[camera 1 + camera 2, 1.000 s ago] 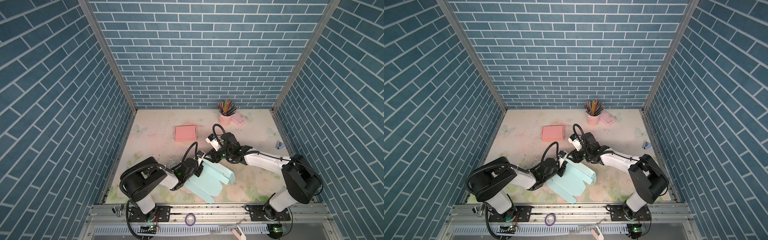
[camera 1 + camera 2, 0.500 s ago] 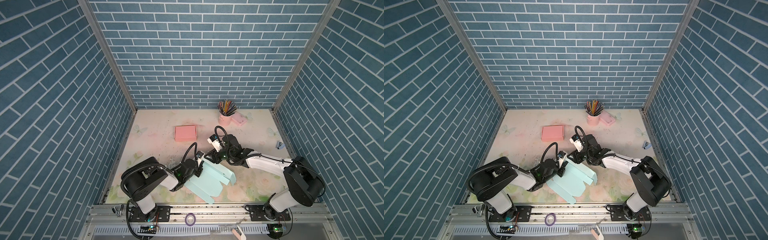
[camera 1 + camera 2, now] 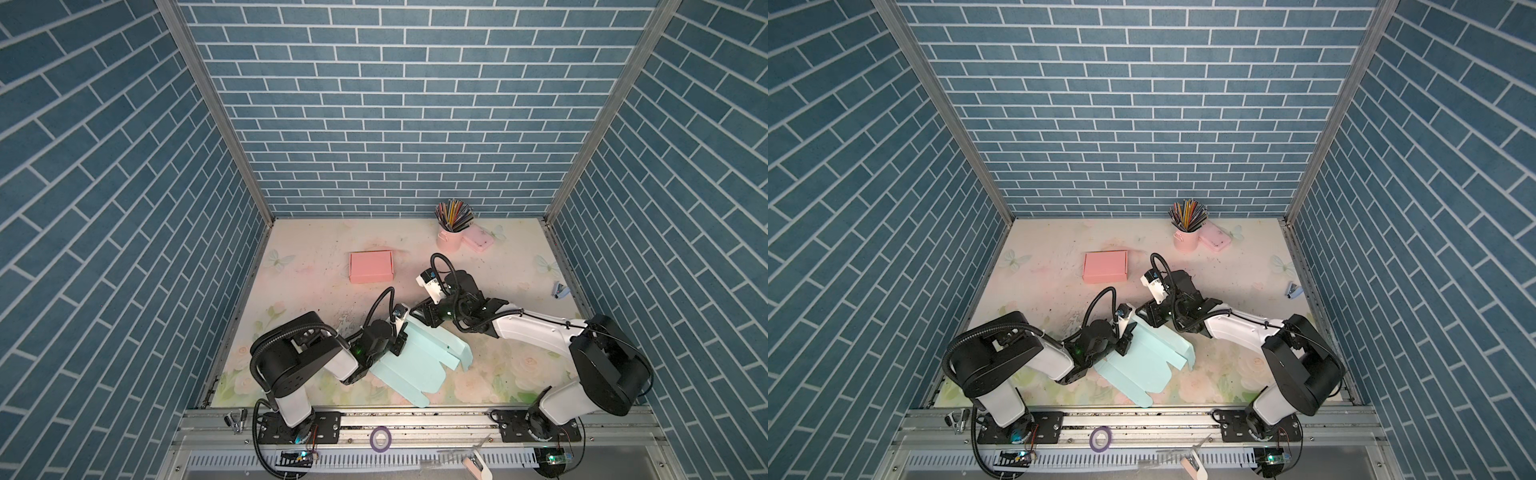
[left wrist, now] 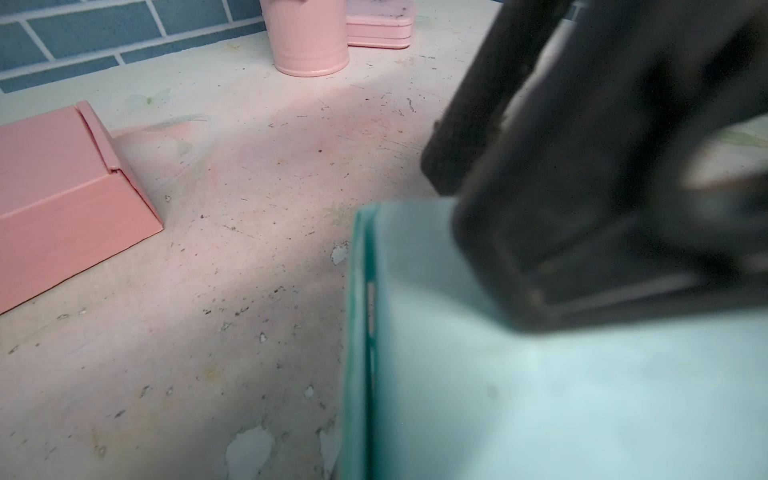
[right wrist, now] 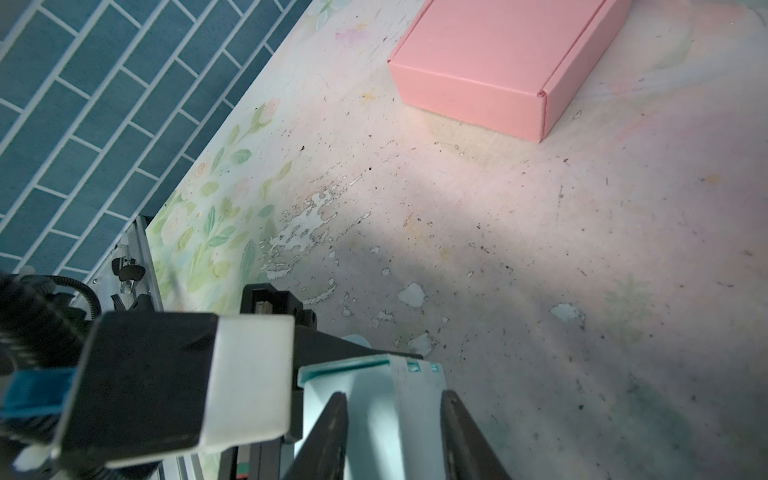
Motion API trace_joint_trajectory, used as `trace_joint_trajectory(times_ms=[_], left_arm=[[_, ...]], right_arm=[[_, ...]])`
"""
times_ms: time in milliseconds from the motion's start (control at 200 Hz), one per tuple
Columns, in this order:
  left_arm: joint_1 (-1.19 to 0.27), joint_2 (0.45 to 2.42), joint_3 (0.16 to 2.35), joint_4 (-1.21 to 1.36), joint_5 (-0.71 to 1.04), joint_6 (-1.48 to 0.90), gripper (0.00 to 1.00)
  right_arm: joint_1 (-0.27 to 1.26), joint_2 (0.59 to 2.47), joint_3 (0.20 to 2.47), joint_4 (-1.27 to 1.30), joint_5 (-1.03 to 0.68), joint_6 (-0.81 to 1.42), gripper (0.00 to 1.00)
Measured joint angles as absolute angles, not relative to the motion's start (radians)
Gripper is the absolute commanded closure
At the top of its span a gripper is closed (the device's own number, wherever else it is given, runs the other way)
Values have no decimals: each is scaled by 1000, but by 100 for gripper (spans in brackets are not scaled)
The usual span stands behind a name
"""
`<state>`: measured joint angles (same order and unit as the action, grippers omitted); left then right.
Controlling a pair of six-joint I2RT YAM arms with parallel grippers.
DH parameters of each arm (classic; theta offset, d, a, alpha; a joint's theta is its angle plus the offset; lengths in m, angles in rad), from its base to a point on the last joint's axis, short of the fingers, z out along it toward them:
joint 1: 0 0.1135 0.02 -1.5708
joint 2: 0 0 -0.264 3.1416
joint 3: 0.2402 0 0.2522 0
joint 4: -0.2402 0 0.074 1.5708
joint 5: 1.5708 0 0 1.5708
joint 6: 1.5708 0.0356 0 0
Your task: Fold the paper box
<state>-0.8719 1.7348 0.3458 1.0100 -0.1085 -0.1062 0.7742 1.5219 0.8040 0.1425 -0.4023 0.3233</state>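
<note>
Now: both sets of fingers at the paper box (image 3: 415, 368)

Near the front of the counter (image 3: 316, 299) the mint paper box lies half-formed. One long panel lies flat toward the front rail, and the far end is folded up into a low wall. The left fingers (image 4: 582, 249) are clenched on the box's left edge, one dark finger lying on the mint sheet in the left wrist view. The right fingers (image 5: 328, 440) stand apart, astride the raised wall at the far end. A closed pink box (image 3: 371, 267) sits farther back, well apart. A pink pencil cup (image 3: 449, 240) stands near the back wall.
</note>
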Motion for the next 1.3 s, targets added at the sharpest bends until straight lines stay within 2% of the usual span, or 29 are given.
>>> trace_joint_trajectory(times_ms=[220,405,770,1040,1300], left_arm=[[-873,1756,343,1046,-129,-134,97],[-874,1785,337,1098,-143,-166,83],[-874,1737,260,1134,-150,-181,75],[-874,1628,270,1084,-149,-164,74],[-874,1635,319,1059,-152,-157,77]], right_arm=[[807,1522,788,180,-363,382,64],[821,1515,769,210,-329,422,64],[836,1506,759,214,-293,423,65],[836,1498,759,203,-278,423,66],[836,1491,759,196,-265,433,66]])
